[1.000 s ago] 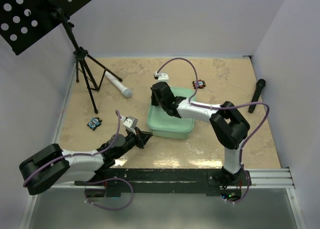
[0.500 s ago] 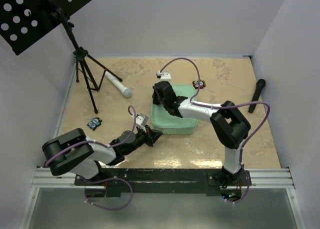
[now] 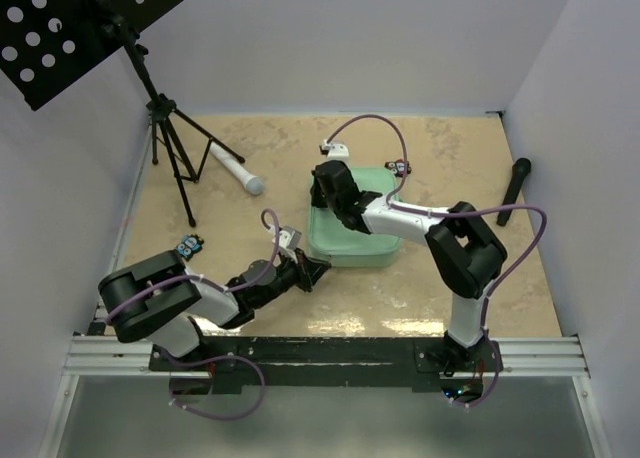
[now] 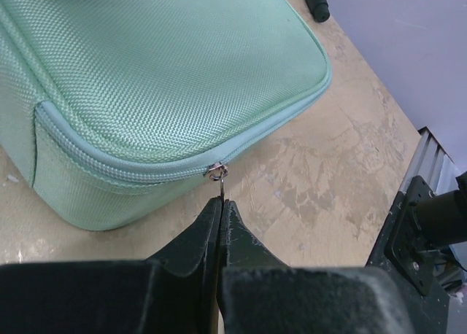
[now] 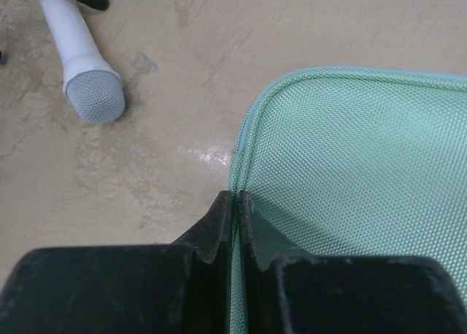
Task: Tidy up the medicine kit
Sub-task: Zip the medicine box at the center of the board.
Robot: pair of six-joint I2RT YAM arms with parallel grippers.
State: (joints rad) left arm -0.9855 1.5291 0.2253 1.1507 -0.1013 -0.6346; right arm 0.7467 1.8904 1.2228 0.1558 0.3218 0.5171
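The mint-green medicine kit (image 3: 362, 228) lies flat mid-table with its lid down. My left gripper (image 3: 318, 270) is at its near left corner, shut on the small metal zipper pull (image 4: 217, 175). In the left wrist view the gripper (image 4: 221, 201) pinches the pull just below the kit's (image 4: 168, 71) zip line. My right gripper (image 3: 333, 200) reaches over the kit's far left side. It is shut on the rim seam, as the right wrist view shows: gripper (image 5: 235, 195), kit (image 5: 357, 159).
A white-and-grey cylinder (image 3: 238, 168) lies to the far left of the kit, also in the right wrist view (image 5: 79, 57). A music-stand tripod (image 3: 172, 138) stands at the left. A black-and-red gadget (image 3: 399, 165), a blue gadget (image 3: 187, 245) and a black cylinder (image 3: 515, 190) lie about.
My left gripper has travelled right along the kit's near side with the zipper pull. The kit has slid a little to the right and away, with the right gripper following it.
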